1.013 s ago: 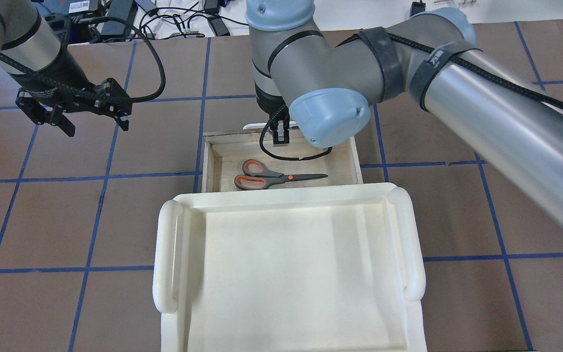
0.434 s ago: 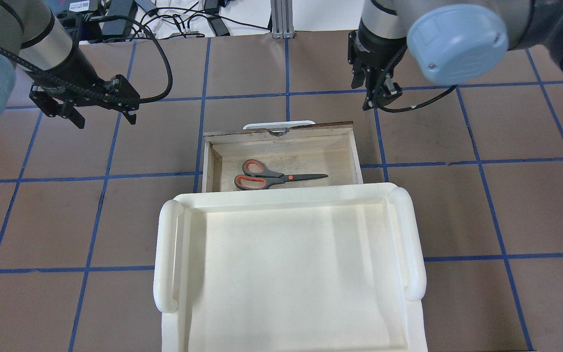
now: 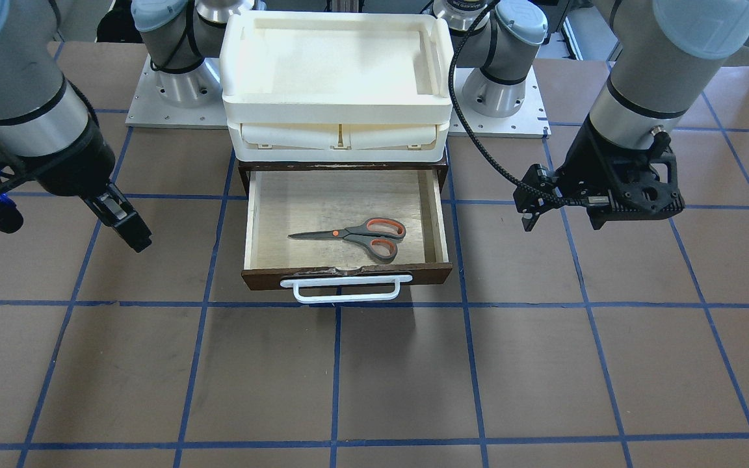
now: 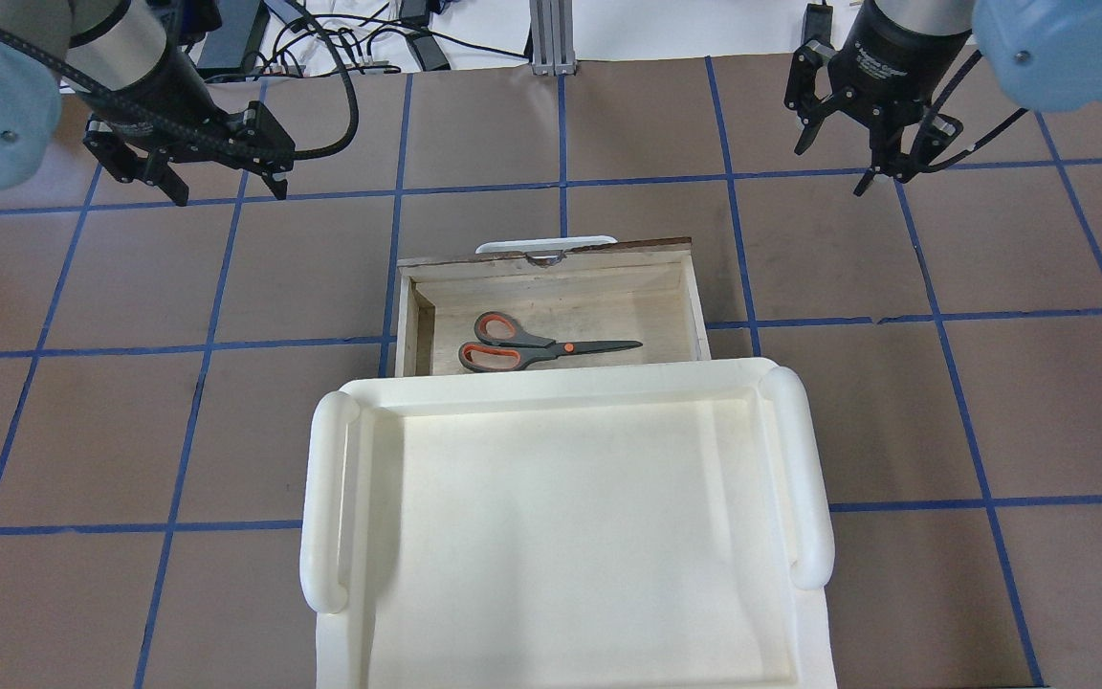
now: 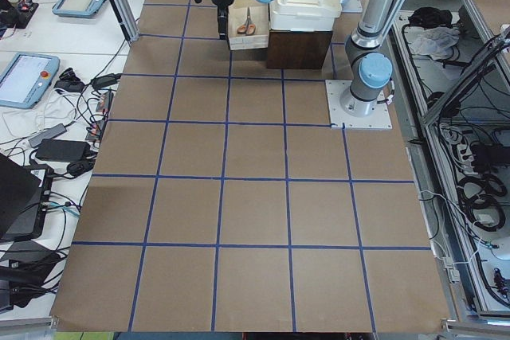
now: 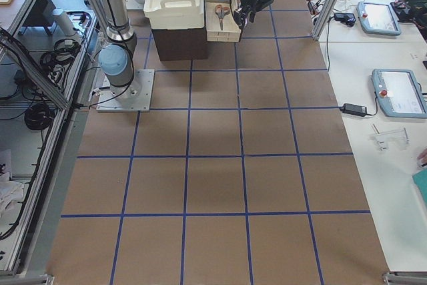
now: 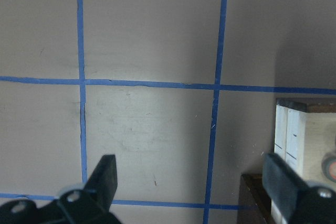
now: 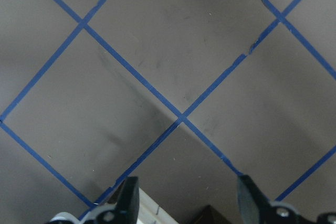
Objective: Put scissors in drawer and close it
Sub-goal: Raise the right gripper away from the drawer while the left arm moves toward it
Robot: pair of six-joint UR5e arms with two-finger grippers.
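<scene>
The left gripper hangs over the table with its jaws spread wide and empty, out to the robot's left of the drawer. The right gripper is likewise spread and empty on the opposite side. The scissors lie flat on the drawer bottom, long axis parallel to the drawer front, loops toward the robot's left. The drawer stands pulled out, away from the robot's base. Its white handle lies between the grippers, neither clearly nearer. Closing likely requires pushing the front toward the base.
</scene>
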